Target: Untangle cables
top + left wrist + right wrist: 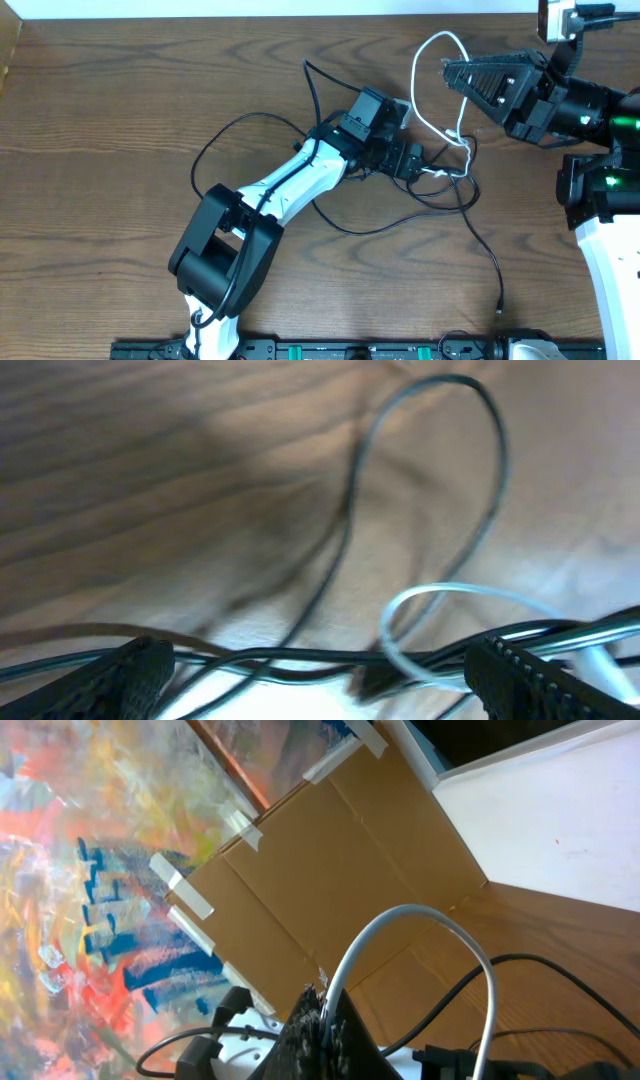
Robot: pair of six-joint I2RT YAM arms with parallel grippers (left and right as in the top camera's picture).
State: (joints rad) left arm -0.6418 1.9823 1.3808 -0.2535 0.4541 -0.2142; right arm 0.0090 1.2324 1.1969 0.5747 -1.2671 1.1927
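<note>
Overhead view: the white cable point(416, 85) rises in a tall loop at the right of the table point(120, 120), its lower run dropping into a knot of crossings with the black cable point(488, 250), which sprawls wide across the wood and ends in a small plug near the front edge.

I have the right gripper point(450, 68) clamped shut on the top of the white loop. The right wrist view shows the cord arcing out of the closed fingers point(318, 1025).

The left gripper point(418, 165) sits low at the crossing with its jaws spread wide and holding nothing. In its wrist view both cords run between the fingers point(135, 675).

As I judge it, the risks are these:

- If the left jaws close here, they could trap both cords together, not the black one alone.
- Any pull by the right arm would then cinch the crossing tighter.
- A hard lift could drag the loose black cord and its plug across the table, or pull the thin white cord out of the right fingers.
</note>
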